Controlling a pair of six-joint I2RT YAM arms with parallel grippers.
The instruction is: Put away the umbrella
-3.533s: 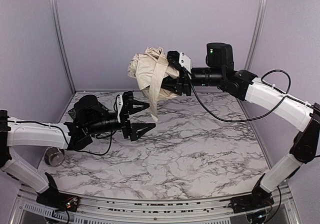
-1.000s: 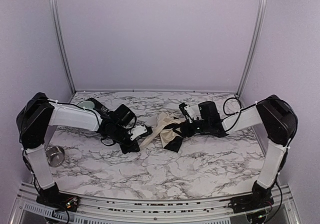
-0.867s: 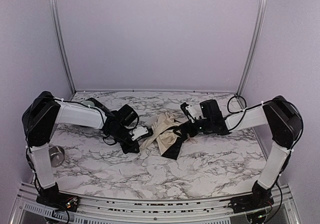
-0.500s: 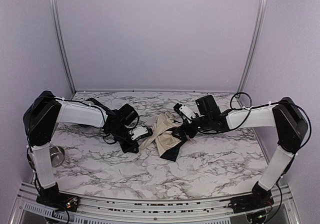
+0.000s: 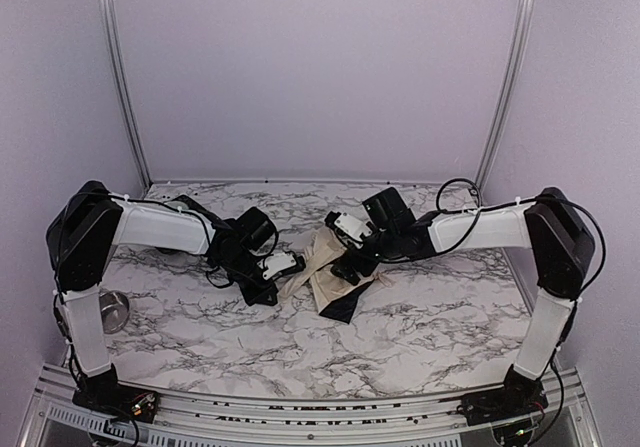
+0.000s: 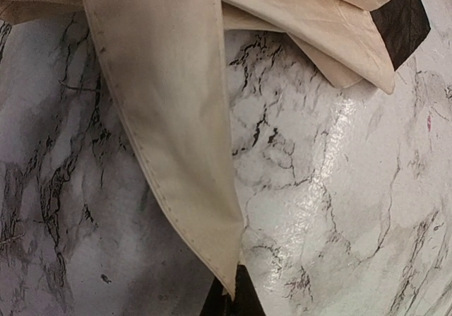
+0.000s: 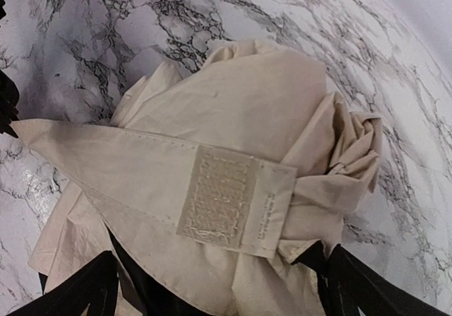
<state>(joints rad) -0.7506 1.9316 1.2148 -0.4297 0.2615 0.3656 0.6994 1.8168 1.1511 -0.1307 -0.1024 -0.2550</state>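
The umbrella (image 5: 322,272) lies collapsed on the marble table (image 5: 430,332), a loose bundle of cream-beige fabric with a black underside showing at its near edge. Its closing strap (image 6: 162,118) stretches out to the left. My left gripper (image 5: 292,265) is shut on the strap's pointed tip, which sits between the black fingertips (image 6: 233,303). My right gripper (image 5: 345,260) hovers open just above the bundle, its fingers (image 7: 67,295) straddling the fabric and the strap's hook-and-loop patch (image 7: 219,196). The shaft and handle are hidden.
A small steel bowl (image 5: 108,310) sits near the table's left front edge, beside the left arm. Lilac walls with metal posts close in the back and both sides.
The umbrella, held in the air seconds ago, now lies on the table. My right gripper has opened wide and slid left over the bundle. The left gripper keeps the strap tip.
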